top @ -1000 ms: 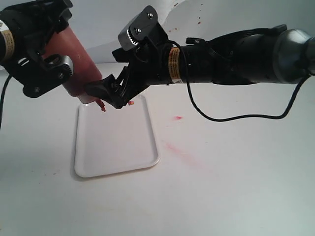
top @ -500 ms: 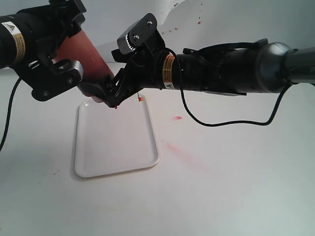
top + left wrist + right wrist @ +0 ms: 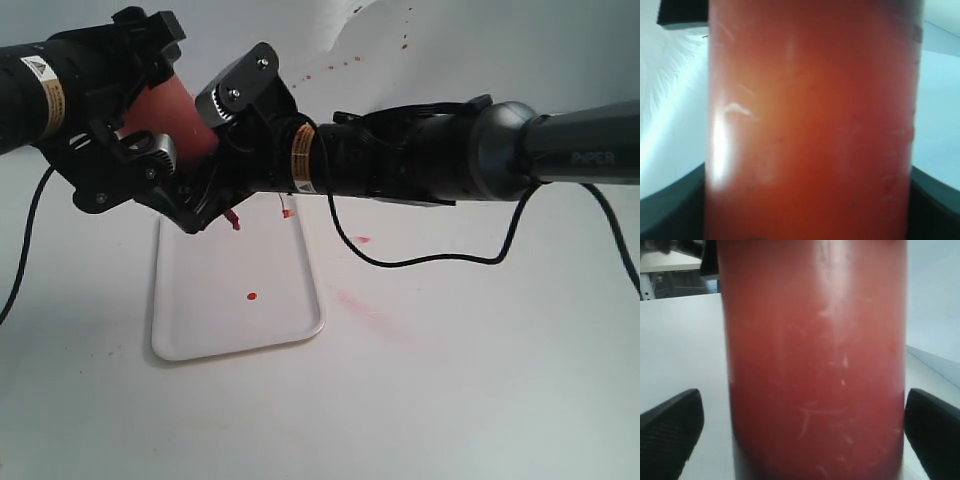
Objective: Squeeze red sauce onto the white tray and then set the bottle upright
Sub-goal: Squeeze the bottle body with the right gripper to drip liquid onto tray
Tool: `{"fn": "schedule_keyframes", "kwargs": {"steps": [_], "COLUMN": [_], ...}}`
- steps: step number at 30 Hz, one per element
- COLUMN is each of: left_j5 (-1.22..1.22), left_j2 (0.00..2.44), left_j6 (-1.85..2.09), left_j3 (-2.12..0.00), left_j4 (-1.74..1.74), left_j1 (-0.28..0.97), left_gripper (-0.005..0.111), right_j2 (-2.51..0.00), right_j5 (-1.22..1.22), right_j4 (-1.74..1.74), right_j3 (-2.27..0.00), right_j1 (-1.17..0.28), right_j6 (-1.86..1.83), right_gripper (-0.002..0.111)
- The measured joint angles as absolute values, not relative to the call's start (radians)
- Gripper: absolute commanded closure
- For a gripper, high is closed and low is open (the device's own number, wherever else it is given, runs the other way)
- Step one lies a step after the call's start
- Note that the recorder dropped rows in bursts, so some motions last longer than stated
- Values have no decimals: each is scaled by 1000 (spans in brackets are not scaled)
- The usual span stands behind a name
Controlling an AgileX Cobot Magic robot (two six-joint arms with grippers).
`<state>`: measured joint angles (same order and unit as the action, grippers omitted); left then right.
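Note:
The red-tinted bottle (image 3: 165, 110) hangs tilted over the far end of the white tray (image 3: 230, 335), its red-stained nozzle (image 3: 234, 221) pointing down and the tethered tip cap (image 3: 288, 212) dangling beside it. My left gripper (image 3: 150, 105) is shut on the bottle's body, which fills the left wrist view (image 3: 810, 120). My right gripper (image 3: 203, 198) straddles the bottle (image 3: 815, 355) near its cap end. One of its fingers (image 3: 670, 432) stands clear of the wall; the other sits at its edge. One round drop of red sauce (image 3: 251, 296) lies on the tray.
Faint pinkish smears (image 3: 362, 240) (image 3: 368, 308) mark the table right of the tray. A black cable (image 3: 420, 258) sags under the right arm. The white backdrop (image 3: 340, 65) behind carries red specks.
The bottle has tipped further over and both grippers have drawn closer together. My right gripper slid from the nozzle end up around the bottle. A red drop has landed on the tray.

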<state>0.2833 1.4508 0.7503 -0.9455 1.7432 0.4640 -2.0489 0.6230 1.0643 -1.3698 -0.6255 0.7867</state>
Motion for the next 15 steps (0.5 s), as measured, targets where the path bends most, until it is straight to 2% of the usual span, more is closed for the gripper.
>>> {"fn": "schedule_keyframes", "kwargs": {"steps": [2,5,8,9,15], "left_j5": [283,283,283,283,283], "left_j2": [1451,1451,1451,1451,1451], "left_j6": [750,750,750,750,750], "left_j3": [-946,-946,-946,-946,-946], "left_j4": [1743,1743,1743,1743,1743], "left_j1": [464,464,464,464,464], "left_gripper": [107,107,107,107,107], "right_j2": [-2051,-2051,-2052,-2052,-2052], "right_j5": [621,616,612,612,618], "right_j4": [1060,1054,1053,1052,1048], "right_j3": [-1378,-1379,-1379,-1379,-1379], "right_j1": [-627,-627,-627,-627,-627], "right_j6": [787,787,787,787,784], "right_gripper": [29,65,105,108,108]}}
